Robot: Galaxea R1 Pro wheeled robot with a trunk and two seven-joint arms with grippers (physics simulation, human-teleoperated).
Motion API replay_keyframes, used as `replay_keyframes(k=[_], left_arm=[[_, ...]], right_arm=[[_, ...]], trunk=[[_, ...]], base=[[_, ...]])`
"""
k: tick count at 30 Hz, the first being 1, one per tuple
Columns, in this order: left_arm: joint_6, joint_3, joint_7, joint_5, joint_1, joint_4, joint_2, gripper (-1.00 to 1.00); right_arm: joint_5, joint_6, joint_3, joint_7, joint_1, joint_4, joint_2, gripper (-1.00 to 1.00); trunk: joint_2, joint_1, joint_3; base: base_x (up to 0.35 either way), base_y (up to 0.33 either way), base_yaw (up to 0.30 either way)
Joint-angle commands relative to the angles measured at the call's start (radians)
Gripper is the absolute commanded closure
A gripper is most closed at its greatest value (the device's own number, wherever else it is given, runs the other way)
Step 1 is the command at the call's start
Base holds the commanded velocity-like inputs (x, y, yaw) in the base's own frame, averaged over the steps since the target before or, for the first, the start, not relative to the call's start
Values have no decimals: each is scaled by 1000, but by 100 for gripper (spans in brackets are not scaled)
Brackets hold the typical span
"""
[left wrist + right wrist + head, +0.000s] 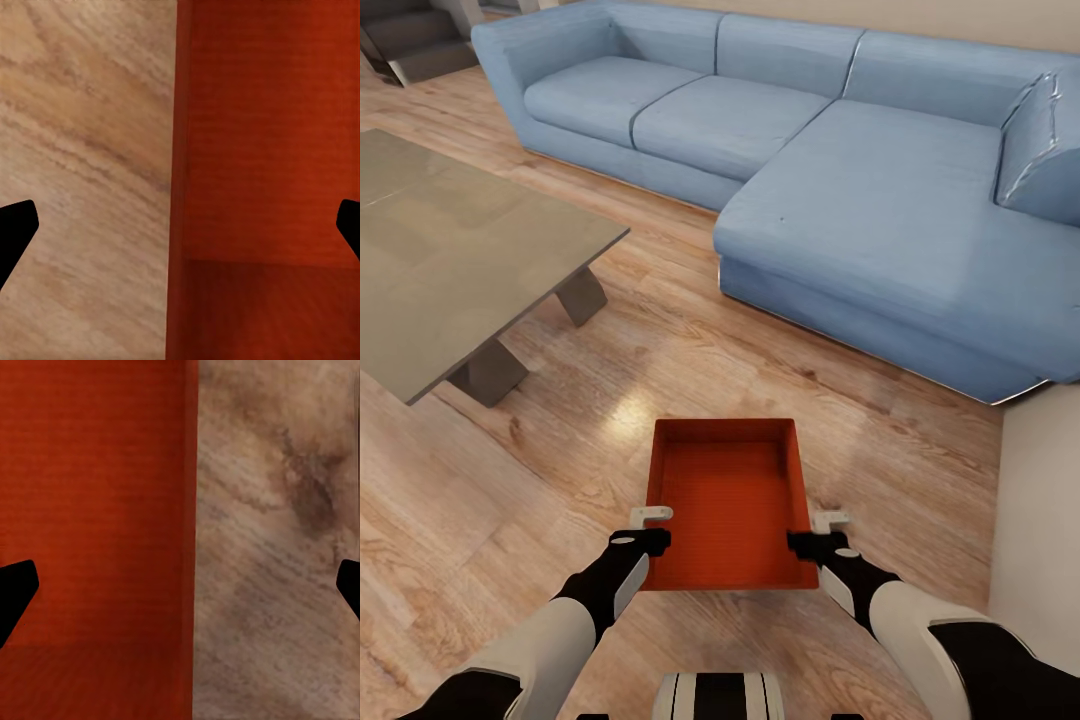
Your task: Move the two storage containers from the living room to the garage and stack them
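Note:
One orange-red open-topped storage container rests on the light wood plank floor of the living room, just ahead of me; it is empty. My left gripper is at its near left corner and my right gripper at its near right corner. In the left wrist view the left gripper stands open, and the container's side wall runs between its two widely spread fingertips. The right gripper is open the same way astride the container's opposite wall.
A blue corner sofa fills the far side and right. A low grey table stands at the left. A pale wall closes in at the near right. Bare plank floor lies between table and sofa.

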Motion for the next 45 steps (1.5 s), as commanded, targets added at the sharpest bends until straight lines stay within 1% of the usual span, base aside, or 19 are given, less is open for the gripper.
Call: replay_keyframes(k=[1, 7, 19, 25, 45], left_arm=[[5, -8, 7, 10, 0, -2, 1, -100], [5, -9, 7, 10, 0, -3, 1, -100], [5, -7, 7, 10, 0, -3, 2, -100], [5, -7, 7, 10, 0, -3, 2, -100], [6, -6, 13, 9, 0, -3, 1, -100]], right_arm=[[0, -19, 2, -4, -1, 0, 0, -100], [-1, -47, 2, -4, -1, -2, -7, -100], [1, -46, 3, -4, -1, -1, -2, -100], [1, -45, 3, -4, -1, -1, -1, -100], [1, -44, 4, -4, -1, -1, 1, -100]], trunk=[[0, 0, -1], [0, 0, -1], [0, 0, -1], [-42, 23, -19], [-42, 23, -19]], base=[[0, 0, 0], [0, 0, 0], [0, 0, 0], [0, 0, 0], [0, 0, 0]])
